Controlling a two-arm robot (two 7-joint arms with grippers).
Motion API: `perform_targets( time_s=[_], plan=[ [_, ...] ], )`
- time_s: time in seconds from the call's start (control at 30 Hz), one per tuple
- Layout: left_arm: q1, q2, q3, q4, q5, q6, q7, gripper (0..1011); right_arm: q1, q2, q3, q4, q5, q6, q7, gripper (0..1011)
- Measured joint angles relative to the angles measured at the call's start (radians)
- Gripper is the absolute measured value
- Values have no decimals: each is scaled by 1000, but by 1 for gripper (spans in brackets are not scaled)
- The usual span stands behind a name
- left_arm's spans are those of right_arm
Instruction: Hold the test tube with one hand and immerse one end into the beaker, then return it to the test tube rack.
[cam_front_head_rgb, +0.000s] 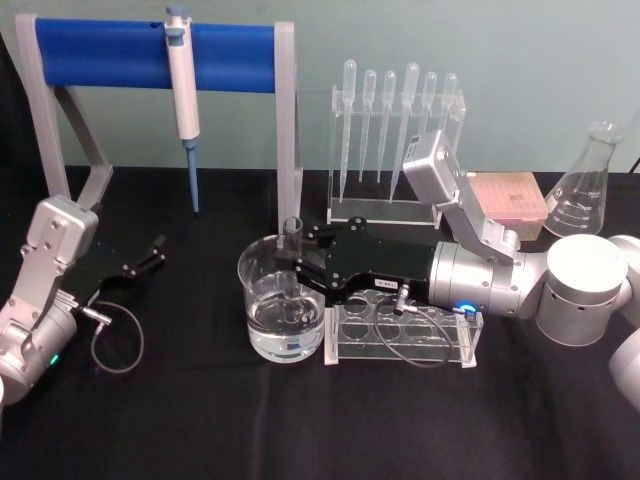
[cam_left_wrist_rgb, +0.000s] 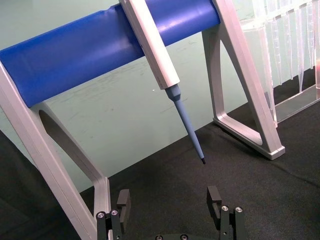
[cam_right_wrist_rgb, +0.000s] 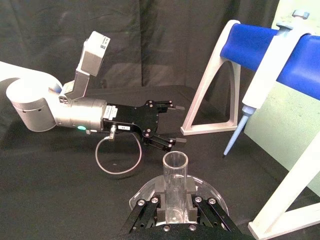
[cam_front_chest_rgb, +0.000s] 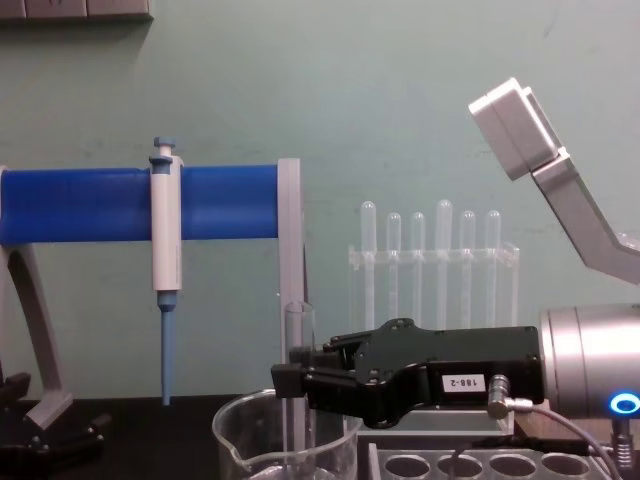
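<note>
The test tube (cam_front_head_rgb: 292, 240) stands upright in the head view, its lower part down inside the beaker (cam_front_head_rgb: 252, 285), which holds clear liquid. I cannot tell whether the tip reaches the liquid. The right gripper (cam_front_head_rgb: 295, 262) reaches in from the right and its 2 fingers are clamped on the tube just above the beaker's rim. The test tube rack (cam_front_head_rgb: 400, 340) lies just beside the beaker, under that arm. The left gripper (cam_front_head_rgb: 150, 255) rests low over the table at the left, near a blue stand (cam_front_head_rgb: 150, 50) that carries a pipette (cam_front_head_rgb: 182, 90); its fingers are spread and hold nothing.

The left wrist view shows the left gripper (cam_left_wrist_rgb: 169, 200) with its 2 fingers wide apart, nothing between them, and the pipette (cam_left_wrist_rgb: 190, 125) hanging above.

The right wrist view shows the tube (cam_right_wrist_rgb: 175, 180) pinched between the right gripper's (cam_right_wrist_rgb: 175, 212) fingers, the beaker (cam_right_wrist_rgb: 207, 189) below it.

In the chest view the tube (cam_front_chest_rgb: 298, 345) rises upright out of the beaker (cam_front_chest_rgb: 235, 435), gripped from the right by the right gripper (cam_front_chest_rgb: 300, 385).
</note>
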Motion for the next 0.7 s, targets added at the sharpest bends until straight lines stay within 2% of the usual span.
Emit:
perform_targets(
  time_s=[0.7],
  plan=[
    [0, 0, 0, 0, 0, 0, 0, 1000, 0, 0, 0, 0, 0, 0, 0, 225]
  ],
)
